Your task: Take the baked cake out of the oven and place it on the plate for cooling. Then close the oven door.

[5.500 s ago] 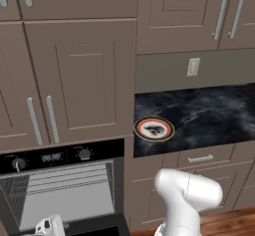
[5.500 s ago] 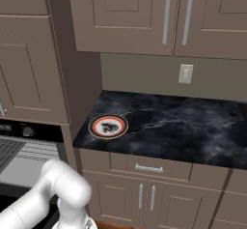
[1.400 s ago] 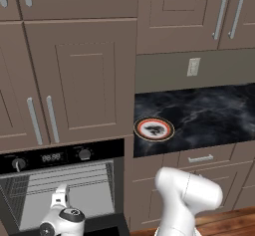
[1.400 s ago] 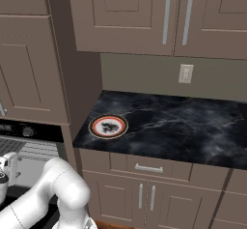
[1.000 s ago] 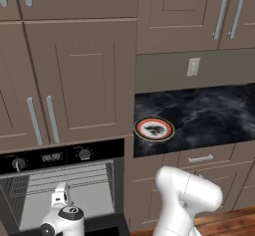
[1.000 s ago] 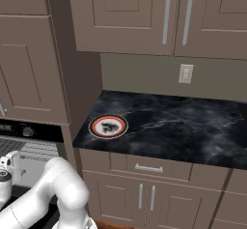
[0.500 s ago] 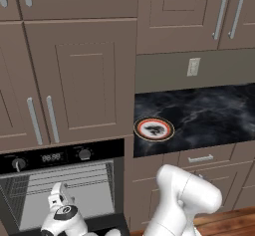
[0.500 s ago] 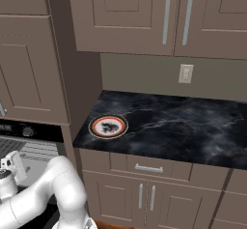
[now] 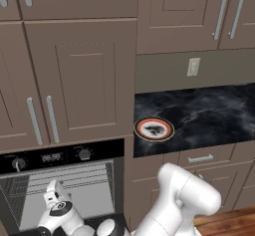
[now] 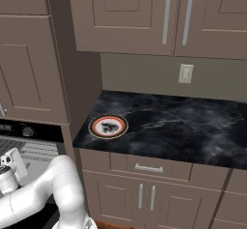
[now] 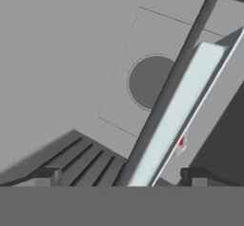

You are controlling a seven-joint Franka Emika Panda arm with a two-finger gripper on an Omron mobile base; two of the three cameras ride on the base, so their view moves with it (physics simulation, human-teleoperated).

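Since the earlier frames the hand has risen from the bottom edge of the left base view to a position in front of the open oven (image 9: 60, 180) cavity; over the last second it has shifted only slightly left and up. Plate, desk and cabinets are unchanged.

Gripper (image 11: 121, 175): positioned inside the oven mouth, level with the racked interior. The fingers (image 11: 45, 176) stand wide apart, with nothing between them. In the left base view the gripper (image 9: 54, 196) appears as a white hand with a dark round joint, in front of the light grey rack. In the right base view the gripper (image 10: 10, 164) sits at the far left, beside the oven's control panel.

Hand view: a pale rectangular tray (image 11: 178, 113) runs diagonally across the frame, next to a dark rack bar. A small whitish piece with a red edge, taken to be the baked cake (image 11: 181, 142), lies beside the tray's lower end; it is too small to describe further.

The plate (image 9: 154, 129) rests on the black marbled desk (image 9: 209, 115), near its left front corner, well apart from the oven.
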